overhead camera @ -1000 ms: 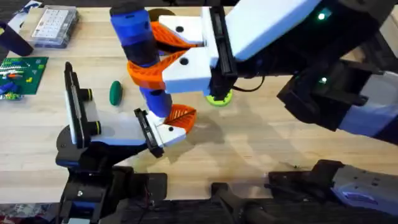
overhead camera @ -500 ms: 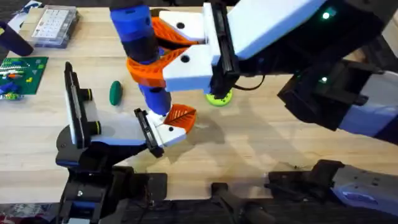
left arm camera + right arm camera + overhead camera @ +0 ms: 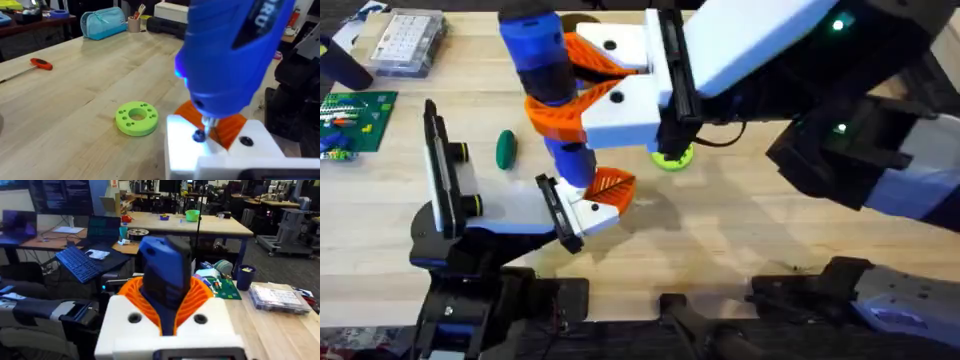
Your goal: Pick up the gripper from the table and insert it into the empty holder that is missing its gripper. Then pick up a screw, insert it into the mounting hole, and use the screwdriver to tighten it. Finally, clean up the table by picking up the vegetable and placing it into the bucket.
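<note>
overhead: above the arm bases, looking down and forward over the table | left wrist: low, close behind the screwdriver tip, facing across the tabletop | right wrist: tight on the screwdriver's upper body, facing the room | shared: the screwdriver

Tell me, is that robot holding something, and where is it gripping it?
Yes. The right gripper holds the blue screwdriver upright, its orange jaws clamped around the thick upper body, with the tip down at the holder.
</note>
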